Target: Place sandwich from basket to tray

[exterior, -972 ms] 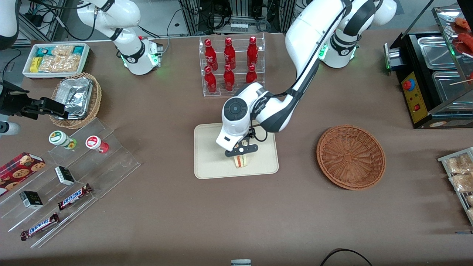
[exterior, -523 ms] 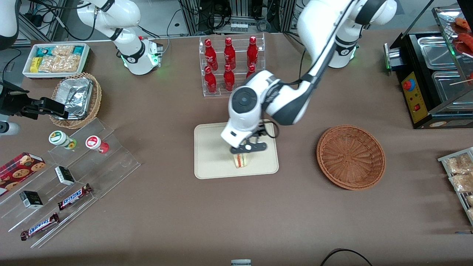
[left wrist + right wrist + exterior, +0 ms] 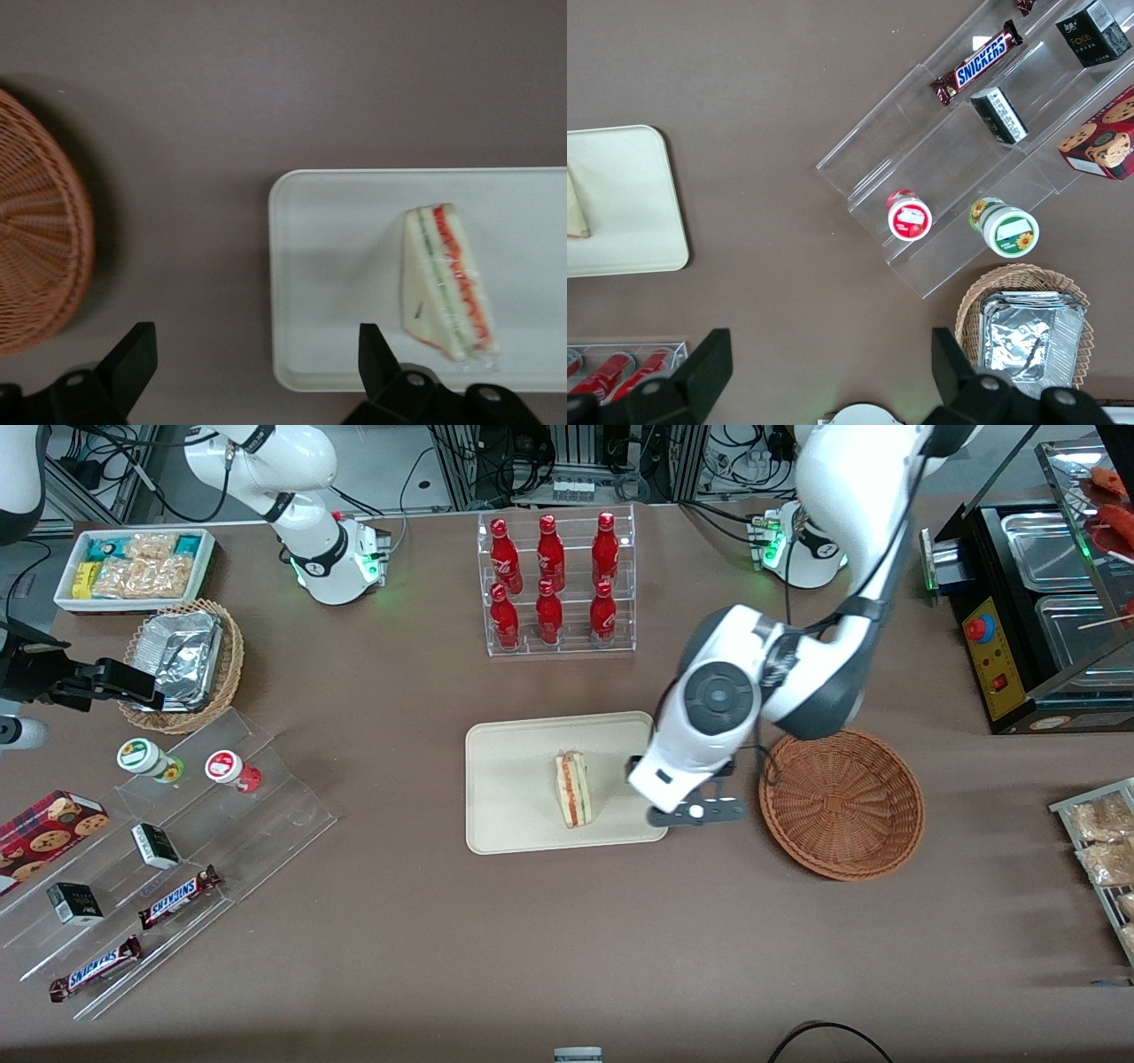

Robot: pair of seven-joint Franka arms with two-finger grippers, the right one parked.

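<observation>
The sandwich (image 3: 572, 789) (image 3: 445, 279), a pale bread wedge with red and green layers, lies on the cream tray (image 3: 509, 779) (image 3: 337, 266), free of any grip. The reddish-brown wicker basket (image 3: 840, 802) (image 3: 40, 230) sits on the table toward the working arm's end, with nothing in it. My gripper (image 3: 698, 813) (image 3: 257, 350) hangs above the table between the tray's edge and the basket. Its fingers (image 3: 137, 350) are spread wide apart with nothing between them, one of them over the tray's corner.
A clear rack of red bottles (image 3: 555, 583) stands farther from the camera than the tray. A stepped clear display with cups and snack bars (image 3: 159, 850), a tan basket holding foil (image 3: 182, 662) and a white snack bin (image 3: 135, 567) lie toward the parked arm's end. A black food warmer (image 3: 1045, 602) stands at the working arm's end.
My gripper has let go of the sandwich, risen, and swung from over the tray toward the basket. The sandwich stays lying on the tray.
</observation>
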